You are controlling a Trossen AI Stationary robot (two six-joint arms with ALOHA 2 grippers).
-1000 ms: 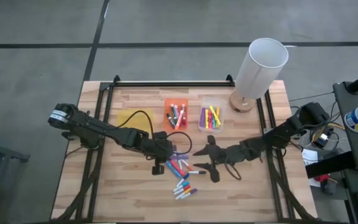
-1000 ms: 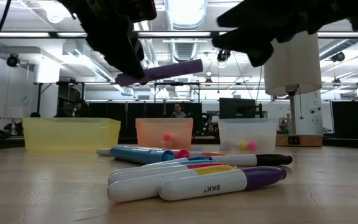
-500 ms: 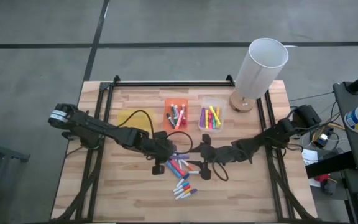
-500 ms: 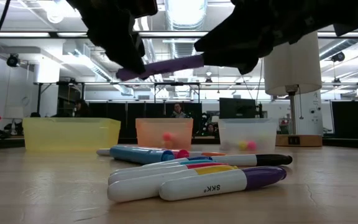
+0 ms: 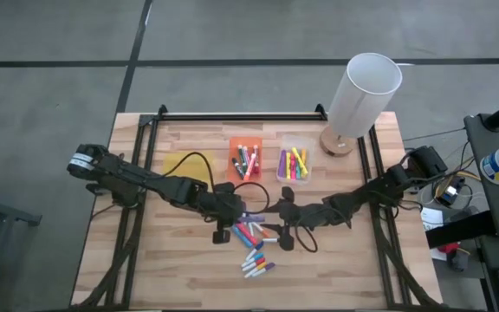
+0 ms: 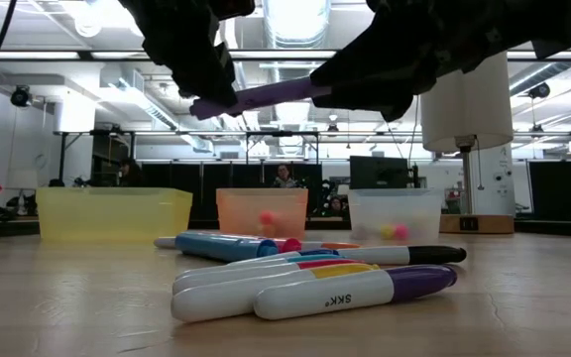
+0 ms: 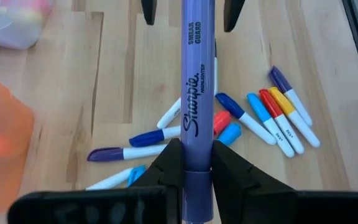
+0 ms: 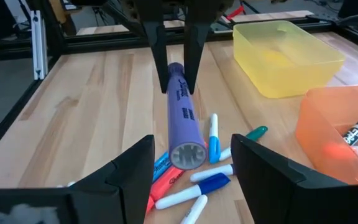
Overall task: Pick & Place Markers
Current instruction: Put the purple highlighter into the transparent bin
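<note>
The left tool (image 5: 232, 211) is clamped on one end of a purple highlighter (image 7: 196, 99), holding it level in the air above the loose markers (image 5: 254, 243) on the tabletop (image 5: 180, 260). In the left wrist view its two fingers (image 7: 169, 168) pinch the barrel near its rear end, and the barrel runs straight out ahead of them. In the high view that long axis points from the left tool toward about 3 o'clock, straight at the right tool (image 5: 277, 219).

The right tool stands with its fingers (image 8: 135, 174) wide apart, one on each side of the highlighter's free end, whose round cap faces it squarely in the right wrist view. Whether the fingers already touch the barrel cannot be told; they appear to straddle it with a gap on each side.

Judging from this, a handover is in hand: the right tool lies in line with the barrel, so it needs only to close across the axis. The orange bin (image 5: 245, 159) and the clear bin (image 5: 294, 163) lie at about 12 o'clock from the two tools.
</note>
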